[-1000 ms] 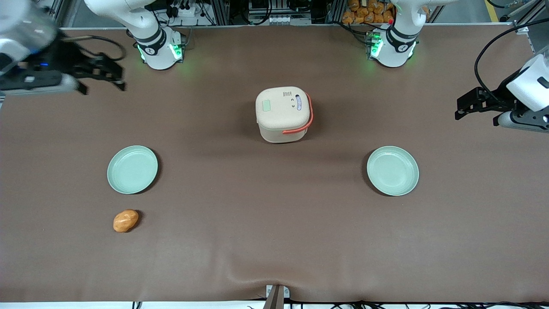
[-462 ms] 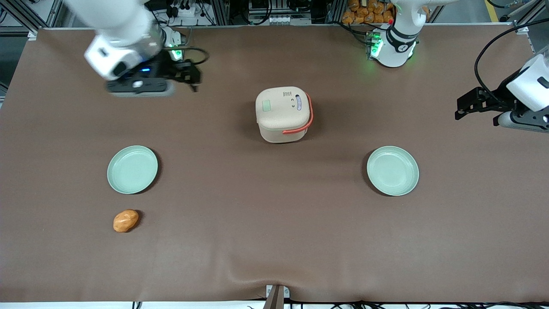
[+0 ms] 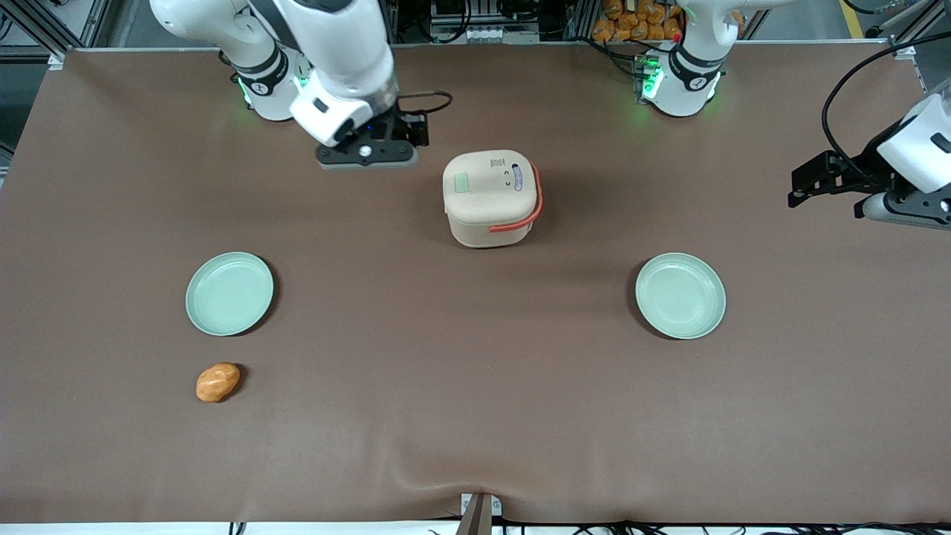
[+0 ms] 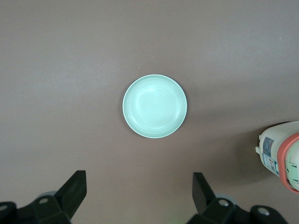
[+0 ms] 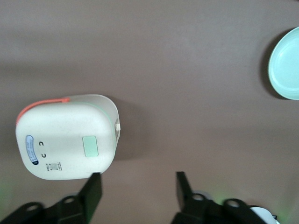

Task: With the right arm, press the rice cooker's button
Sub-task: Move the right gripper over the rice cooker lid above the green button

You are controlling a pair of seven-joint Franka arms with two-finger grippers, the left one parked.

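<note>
table (image 3: 475, 416): brown | on it: rice cooker (image 3: 488, 198), two green plates (image 3: 229, 293), bread roll (image 3: 218, 382)

With the rice cooker (image 3: 487, 195) sitting at the dial's centre on the table (image 3: 475, 416) (twelve pointing away from the front camera), the gripper (image 3: 365, 156) is hovering near ten o'clock. The first plate (image 3: 229, 293) is lying at eight, the second plate (image 3: 680, 296) at four, and the bread roll (image 3: 218, 382) at six from the first plate.

A robotics lab — white jointed robot arms (image 3: 327, 44) bolted at twelve o'clock on a brown cloth-covered table (image 3: 475, 416), with aluminium framing (image 3: 386, 18) and tangled black cables (image 3: 513, 11) at the edge.
</note>
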